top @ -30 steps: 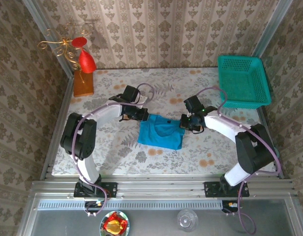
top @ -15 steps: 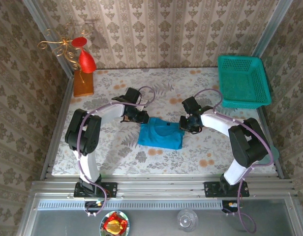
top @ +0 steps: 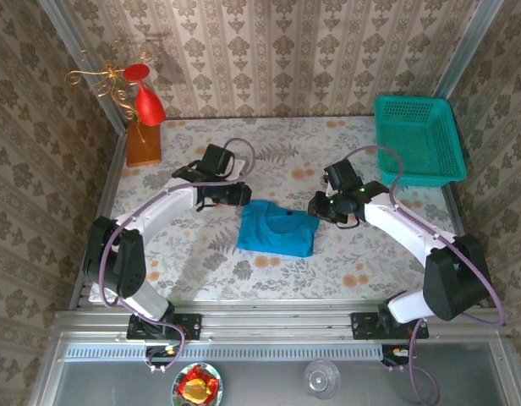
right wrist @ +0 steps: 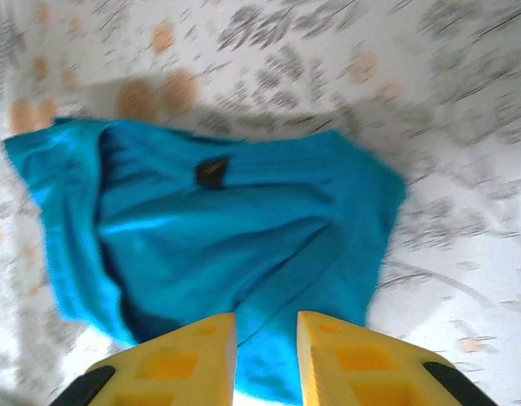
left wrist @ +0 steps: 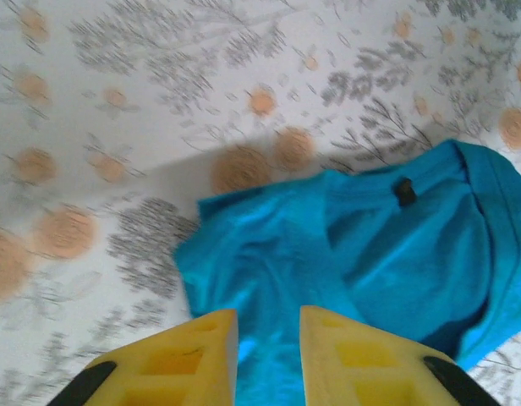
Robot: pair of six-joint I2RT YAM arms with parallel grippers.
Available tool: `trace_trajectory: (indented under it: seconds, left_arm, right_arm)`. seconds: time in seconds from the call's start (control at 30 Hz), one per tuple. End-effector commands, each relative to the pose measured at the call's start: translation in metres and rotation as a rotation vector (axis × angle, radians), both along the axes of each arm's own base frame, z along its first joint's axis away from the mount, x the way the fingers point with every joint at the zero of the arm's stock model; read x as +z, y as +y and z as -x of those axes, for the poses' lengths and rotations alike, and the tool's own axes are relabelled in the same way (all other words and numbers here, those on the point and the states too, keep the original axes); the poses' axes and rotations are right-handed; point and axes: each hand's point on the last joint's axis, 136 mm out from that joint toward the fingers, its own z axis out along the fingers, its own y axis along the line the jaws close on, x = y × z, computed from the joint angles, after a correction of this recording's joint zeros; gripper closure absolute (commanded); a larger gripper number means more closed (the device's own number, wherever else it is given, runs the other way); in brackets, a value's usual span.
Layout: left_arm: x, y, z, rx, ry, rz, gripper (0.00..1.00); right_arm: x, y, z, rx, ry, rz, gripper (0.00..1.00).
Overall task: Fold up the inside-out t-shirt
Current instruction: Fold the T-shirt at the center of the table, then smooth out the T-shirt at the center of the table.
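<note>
Lying rumpled, soft teal t-shirt (top: pixel 276 230)

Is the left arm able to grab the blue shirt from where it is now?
Probably yes. The left gripper hovers right by a corner of the t-shirt with its jaws a little apart, and nothing lies between them and it.

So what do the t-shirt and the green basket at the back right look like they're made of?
The t-shirt looks like soft knit cloth, perhaps cotton or a blend: matte teal, lying in creases and folds, a small label sewn near the collar. The basket looks like rigid moulded plastic: regular open mesh, solid rim, straight edges, even green colour.
</note>
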Motion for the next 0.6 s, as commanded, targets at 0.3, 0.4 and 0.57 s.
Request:
trace_trajectory:
  seconds: [0.3, 0.4, 0.57]
  left_arm:
    - [-0.123, 0.03, 0.026, 0.219, 0.332, -0.198, 0.87]
    - [-0.137, 0.037, 0.031, 0.229, 0.363, -0.209, 0.88]
    - [-0.128, 0.036, 0.029, 0.221, 0.353, -0.178, 0.88]
  right_arm:
    - [-0.086, 0.025, 0.036, 0.071, 0.307, 0.007, 0.73]
    - [-0.113, -0.006, 0.044, 0.025, 0.362, 0.187, 0.68]
    - [-0.094, 0.013, 0.037, 0.051, 0.302, 0.062, 0.62]
